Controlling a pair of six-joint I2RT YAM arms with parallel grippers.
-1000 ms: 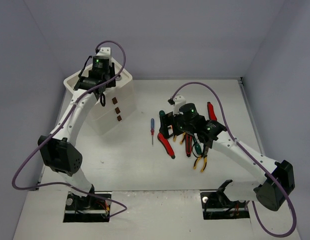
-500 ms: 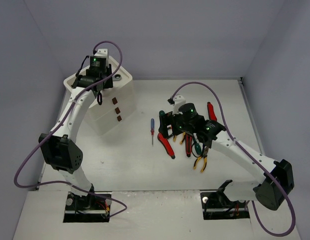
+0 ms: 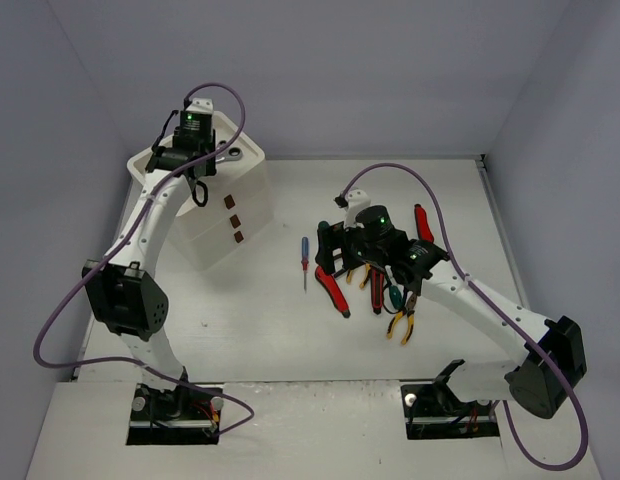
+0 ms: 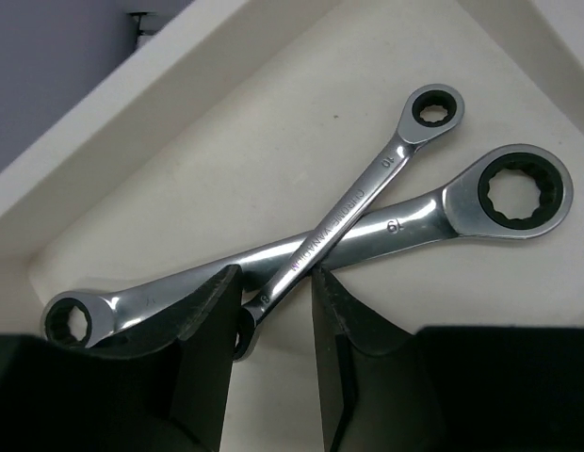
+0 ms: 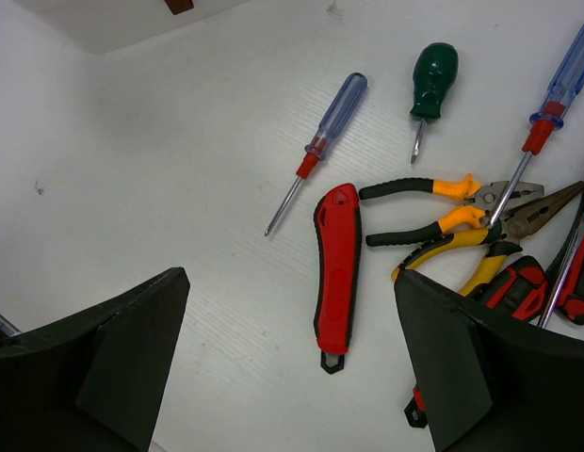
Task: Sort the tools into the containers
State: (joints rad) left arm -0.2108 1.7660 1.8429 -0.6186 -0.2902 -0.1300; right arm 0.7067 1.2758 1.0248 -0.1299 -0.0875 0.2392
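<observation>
Two silver ratchet wrenches lie crossed in the top tray [image 4: 301,104] of the white drawer box [image 3: 225,215]: a large one [image 4: 414,221] and a small one [image 4: 358,198] resting on it. My left gripper [image 4: 273,292] is down in the tray, narrowly open, with the small wrench's lower end between its fingers. My right gripper [image 5: 290,282] is wide open and empty, hovering above a red-handled cutter [image 5: 337,273] on the table. It is over the left side of the tool pile in the top view [image 3: 335,255].
Near the cutter lie a blue-handled screwdriver [image 5: 334,118], a green-handled screwdriver [image 5: 431,75], a second blue screwdriver [image 5: 556,85], yellow-black pliers [image 5: 433,212] and orange-black pliers [image 5: 527,282]. Brown drawer tabs [image 3: 233,218] face the pile. Walls close in on the left, back and right.
</observation>
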